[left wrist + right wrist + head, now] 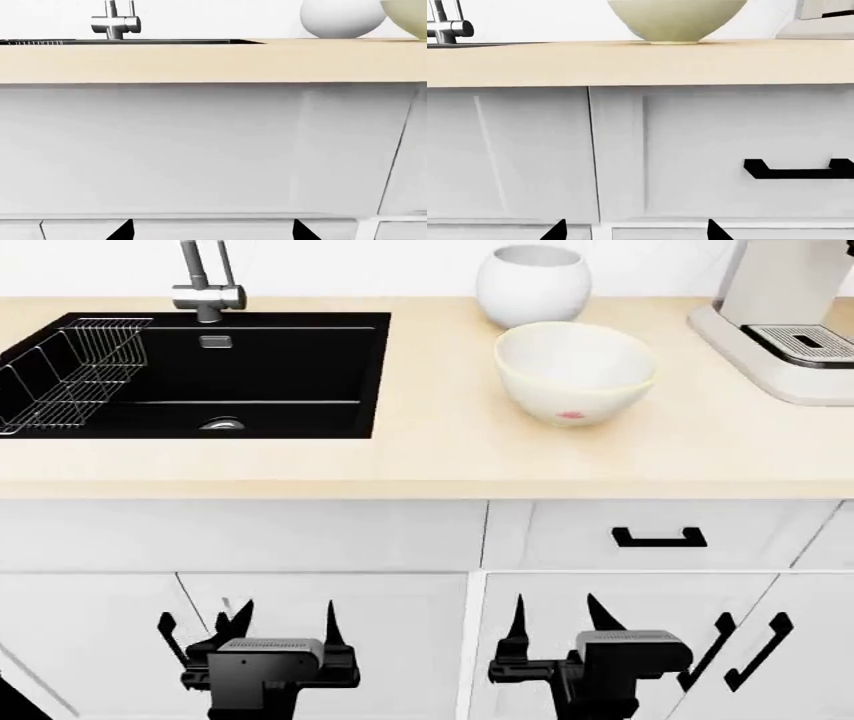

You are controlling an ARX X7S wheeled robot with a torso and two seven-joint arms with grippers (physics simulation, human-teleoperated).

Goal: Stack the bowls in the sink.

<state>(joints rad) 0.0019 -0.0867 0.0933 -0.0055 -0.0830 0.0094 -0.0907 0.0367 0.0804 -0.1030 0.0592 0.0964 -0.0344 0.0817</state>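
Two bowls stand on the wooden counter right of the sink (374,370). The deep, plain white bowl (533,285) (341,19) is at the back. In front of it sits the wider cream-white bowl (574,368) (675,19) (408,15), upright. The black sink holds neither bowl. Both grippers hang low in front of the white cabinet doors, well below the counter. My left gripper (283,622) (213,234) is open and empty. My right gripper (555,618) (635,232) is also open with nothing between its fingers.
A wire dish rack (67,375) fills the sink's left part, with a steel drain (222,424) and a faucet (203,285) (116,22) behind. A coffee machine (787,320) stands at the counter's right end. Black drawer handle (658,537) (800,170) and door handles (754,650) jut from the cabinets.
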